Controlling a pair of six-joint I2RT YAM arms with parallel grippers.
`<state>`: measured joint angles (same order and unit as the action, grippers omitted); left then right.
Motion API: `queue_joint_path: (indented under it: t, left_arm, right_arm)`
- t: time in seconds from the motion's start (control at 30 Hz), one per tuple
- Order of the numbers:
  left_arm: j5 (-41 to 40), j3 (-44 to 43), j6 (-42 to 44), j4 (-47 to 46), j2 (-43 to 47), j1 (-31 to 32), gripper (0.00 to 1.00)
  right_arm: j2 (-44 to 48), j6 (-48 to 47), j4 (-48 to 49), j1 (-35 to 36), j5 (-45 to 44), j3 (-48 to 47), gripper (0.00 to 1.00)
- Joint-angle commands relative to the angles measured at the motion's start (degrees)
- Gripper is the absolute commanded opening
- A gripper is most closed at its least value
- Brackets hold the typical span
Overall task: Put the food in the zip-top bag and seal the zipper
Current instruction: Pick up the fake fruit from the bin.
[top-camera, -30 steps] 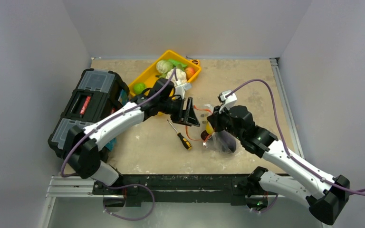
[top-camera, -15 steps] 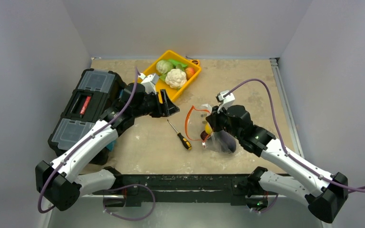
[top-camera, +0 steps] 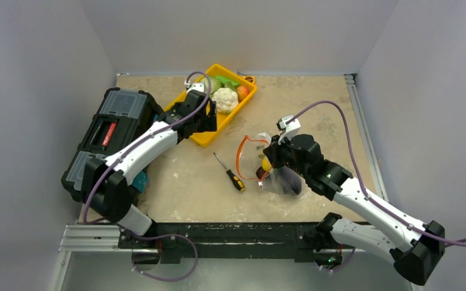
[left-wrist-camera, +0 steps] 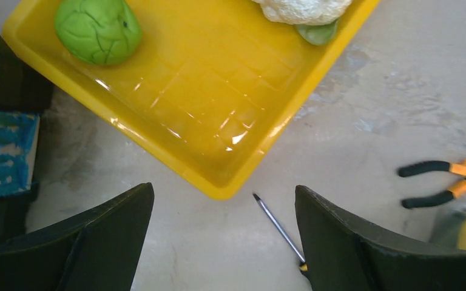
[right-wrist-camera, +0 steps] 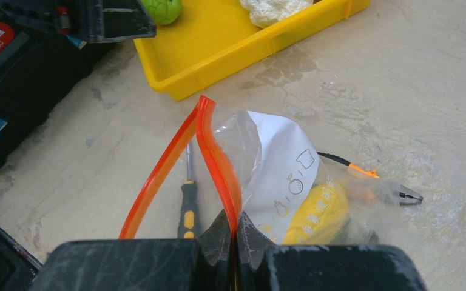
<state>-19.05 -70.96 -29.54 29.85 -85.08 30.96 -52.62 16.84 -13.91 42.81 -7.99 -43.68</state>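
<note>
The zip-top bag lies right of centre on the desk. Its long axis runs left to right, and its open mouth faces left toward the screwdriver (yellow corn shows inside). The right fingers are pinched tight on the red-orange zipper, holding that edge up. The left fingers gape wide, gripping nothing, above the near corner of the yellow tray.

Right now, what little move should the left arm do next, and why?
Probably reach down over the round green food in the yellow tray: its jaws stand open and empty, while the right jaws pinch the zipper of the bag.
</note>
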Motion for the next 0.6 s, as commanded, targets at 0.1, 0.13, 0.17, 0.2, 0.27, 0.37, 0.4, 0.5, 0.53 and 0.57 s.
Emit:
queue_joint_path:
  t: [0.1, 0.13, 0.17, 0.2, 0.27, 0.37, 0.4, 0.5, 0.53, 0.57]
  left_arm:
    - [-11.7, -15.3, 15.2, 5.2, -15.6, -0.4, 0.89]
    - [-13.4, -17.6, 17.3, 6.2, -18.2, -0.4, 0.9]
    - [-15.5, -19.5, 19.4, 6.5, -20.2, -0.4, 0.9]
    - [-17.3, -21.0, 21.9, 6.2, -22.2, -0.4, 0.9]
    - [-21.2, -23.3, 25.9, 5.7, -25.9, -0.6, 0.92]
    - [-24.3, -25.1, 32.3, 3.6, -29.5, -1.4, 0.93]
    - [-25.2, -25.6, 33.8, 3.1, -30.5, -1.8, 0.94]
    - [-26.9, -27.1, 38.6, 1.8, -33.8, -2.7, 0.95]
    - [-27.3, -27.5, 40.2, 1.1, -34.9, -2.9, 0.95]
    - [-28.1, -28.0, 41.6, 0.5, -36.0, -3.0, 0.97]
  right_arm:
    - [2.0, -1.2, 1.9, 0.3, -1.0, -0.9, 0.0]
    - [1.9, -1.1, 1.7, 0.3, -0.9, -1.1, 0.0]
    - [2.0, -1.0, 1.5, 0.3, -0.9, -1.1, 0.0]
    - [2.1, -1.0, 1.5, 0.3, -1.0, -1.1, 0.0]
    - [2.4, -1.0, 1.4, 0.3, -1.1, -1.1, 0.0]
    - [2.8, -0.9, 1.5, 0.3, -1.0, -1.0, 0.0]
    - [2.8, -1.0, 1.3, 0.3, -1.0, -1.0, 0.0]
    - [2.7, -1.0, 1.5, 0.3, -0.8, -1.0, 0.0]
    - [2.5, -1.0, 1.6, 0.3, -0.7, -1.0, 0.0]
    - [2.1, -1.1, 1.7, 0.3, -0.6, -1.2, 0.0]
